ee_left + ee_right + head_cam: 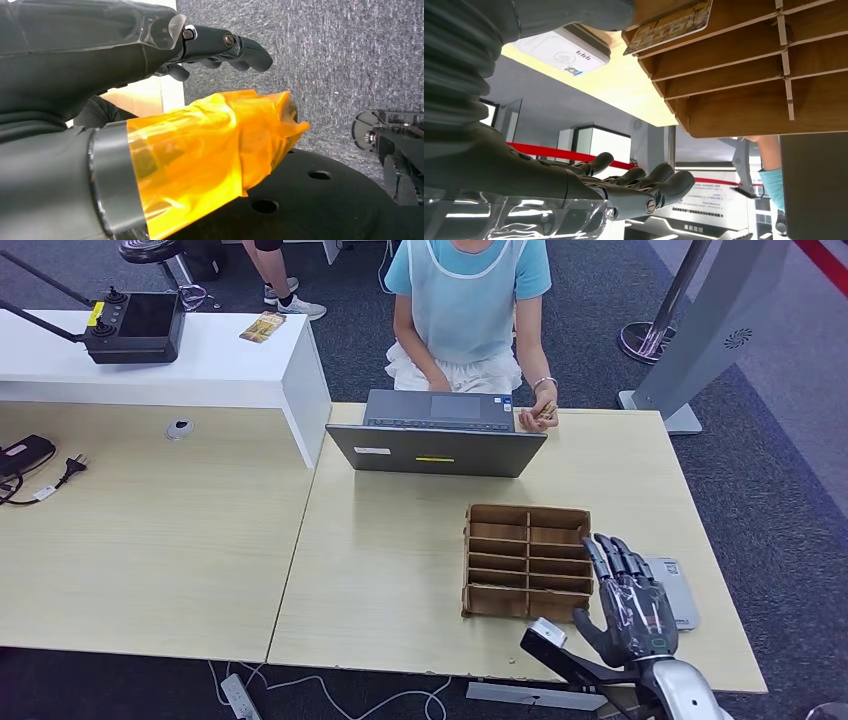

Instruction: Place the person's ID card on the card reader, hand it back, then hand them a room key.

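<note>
A person in a light blue top sits across the table, one hand (540, 416) holding a small brownish card at the laptop's right corner. My right hand (630, 605) hovers open over the table's near right, fingers stretched, holding nothing. It is between the wooden compartment box (527, 562) and the white card reader (680, 590). In the right wrist view the card reader (564, 50) lies flat on the table and a printed card (669, 25) stands in a slot of the box (744, 70). My left hand (150, 55) hangs over grey carpet, fingers extended, its thumb wrapped in orange tape.
A grey laptop (437, 435) stands open between the person and the box. A white counter (200, 360) at the far left bears a black controller (135, 325) and a loose card (262, 328). A plug and cable (60, 475) lie at the left. A grey kiosk (710, 330) stands at the far right.
</note>
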Motion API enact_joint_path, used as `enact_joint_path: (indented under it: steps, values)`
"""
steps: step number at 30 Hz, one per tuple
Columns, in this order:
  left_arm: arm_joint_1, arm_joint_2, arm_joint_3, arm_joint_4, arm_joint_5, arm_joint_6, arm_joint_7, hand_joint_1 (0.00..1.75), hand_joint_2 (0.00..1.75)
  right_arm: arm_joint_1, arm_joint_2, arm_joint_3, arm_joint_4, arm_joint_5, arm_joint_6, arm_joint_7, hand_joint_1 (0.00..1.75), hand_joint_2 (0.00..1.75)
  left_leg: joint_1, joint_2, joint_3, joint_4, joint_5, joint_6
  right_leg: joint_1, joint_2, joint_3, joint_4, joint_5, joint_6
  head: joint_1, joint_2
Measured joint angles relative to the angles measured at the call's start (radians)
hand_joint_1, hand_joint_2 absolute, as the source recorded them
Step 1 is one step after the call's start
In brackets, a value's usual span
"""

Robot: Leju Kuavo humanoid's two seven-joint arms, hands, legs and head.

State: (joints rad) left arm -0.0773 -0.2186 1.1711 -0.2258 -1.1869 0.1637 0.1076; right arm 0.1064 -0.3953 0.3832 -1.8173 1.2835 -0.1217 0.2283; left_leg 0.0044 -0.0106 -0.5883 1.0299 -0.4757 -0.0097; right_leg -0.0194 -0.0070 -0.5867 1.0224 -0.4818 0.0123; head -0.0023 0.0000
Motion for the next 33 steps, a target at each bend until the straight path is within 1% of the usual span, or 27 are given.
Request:
enact_joint_path:
  steps: [3, 12, 19, 22, 26, 33]
  values:
    - [0.0, 0.0, 0.0, 0.0, -0.001, 0.0, 0.0, 0.0, 0.0, -0.005, 0.005, 0.005, 0.009, 0.0, 0.002, 0.0, 0.33, 1.75, 0.0, 0.0, 0.0, 0.0, 0.0, 0.0, 0.0, 0.0, 0.0, 0.0, 0.0, 0.0, 0.0, 0.0]
    - [0.0, 0.0, 0.0, 0.0, 0.0, 0.0, -0.001, 0.0, 0.0, -0.021, 0.02, 0.012, 0.033, 0.0, 0.009, -0.001, 0.4, 1.75, 0.0, 0.0, 0.0, 0.0, 0.0, 0.0, 0.0, 0.0, 0.0, 0.0, 0.0, 0.0, 0.0, 0.0]
    - [0.0, 0.0, 0.0, 0.0, 0.004, 0.0, -0.002, 0.0, 0.0, -0.04, 0.031, 0.017, 0.056, -0.001, 0.012, -0.002, 0.63, 1.75, 0.0, 0.0, 0.0, 0.0, 0.0, 0.0, 0.0, 0.0, 0.0, 0.0, 0.0, 0.0, 0.0, 0.0]
    - [0.0, 0.0, 0.0, 0.0, 0.007, 0.0, -0.003, 0.0, 0.0, -0.047, 0.034, 0.018, 0.064, -0.001, 0.013, -0.003, 0.64, 1.75, 0.0, 0.0, 0.0, 0.0, 0.0, 0.0, 0.0, 0.0, 0.0, 0.0, 0.0, 0.0, 0.0, 0.0]
    - [0.0, 0.0, 0.0, 0.0, 0.007, 0.0, -0.003, 0.0, 0.0, -0.059, 0.038, 0.022, 0.076, -0.001, 0.016, -0.009, 0.72, 1.75, 0.0, 0.0, 0.0, 0.0, 0.0, 0.0, 0.0, 0.0, 0.0, 0.0, 0.0, 0.0, 0.0, 0.0]
    - [-0.001, 0.0, 0.0, 0.0, 0.005, 0.0, -0.003, 0.0, 0.0, -0.07, 0.045, 0.027, 0.095, -0.001, 0.017, -0.01, 0.67, 1.75, 0.0, 0.0, 0.0, 0.0, 0.0, 0.0, 0.0, 0.0, 0.0, 0.0, 0.0, 0.0, 0.0, 0.0]
